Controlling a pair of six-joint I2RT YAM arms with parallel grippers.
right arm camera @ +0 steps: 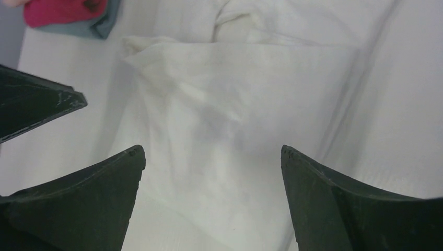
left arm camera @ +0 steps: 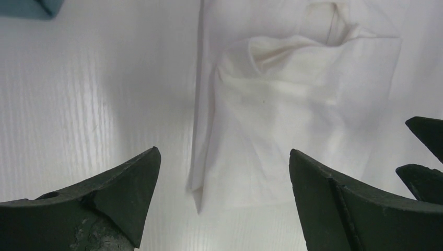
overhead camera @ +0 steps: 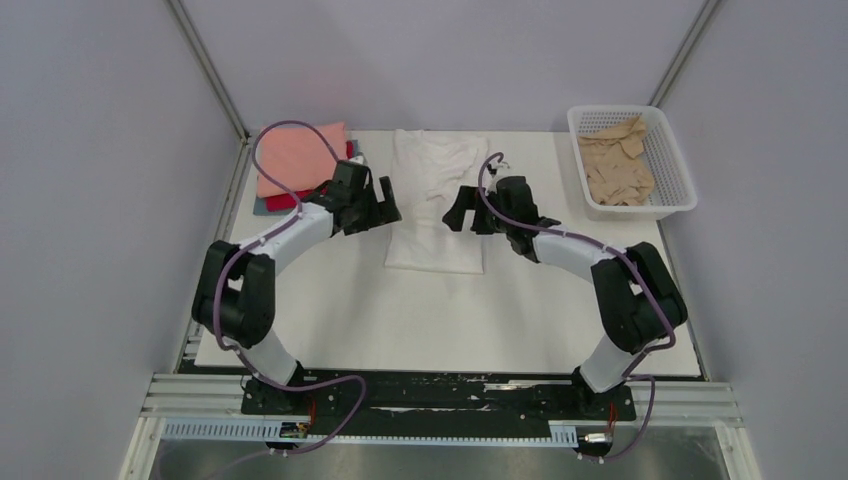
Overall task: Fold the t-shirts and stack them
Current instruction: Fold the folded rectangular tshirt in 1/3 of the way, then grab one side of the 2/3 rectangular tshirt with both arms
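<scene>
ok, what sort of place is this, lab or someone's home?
Likely a lab robot cell, not a home: bare grey walls on metal posts, a white table, a white shirt and basket laid out as props.

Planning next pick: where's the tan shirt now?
Top view, far right: the tan shirt lies crumpled in the white basket, right of the white shirt.

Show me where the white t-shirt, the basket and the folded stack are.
white t-shirt (overhead camera: 436, 205), top view, middle of the cloth.
basket (overhead camera: 640, 211), top view, near rim.
folded stack (overhead camera: 295, 160), top view, pink top shirt.
</scene>
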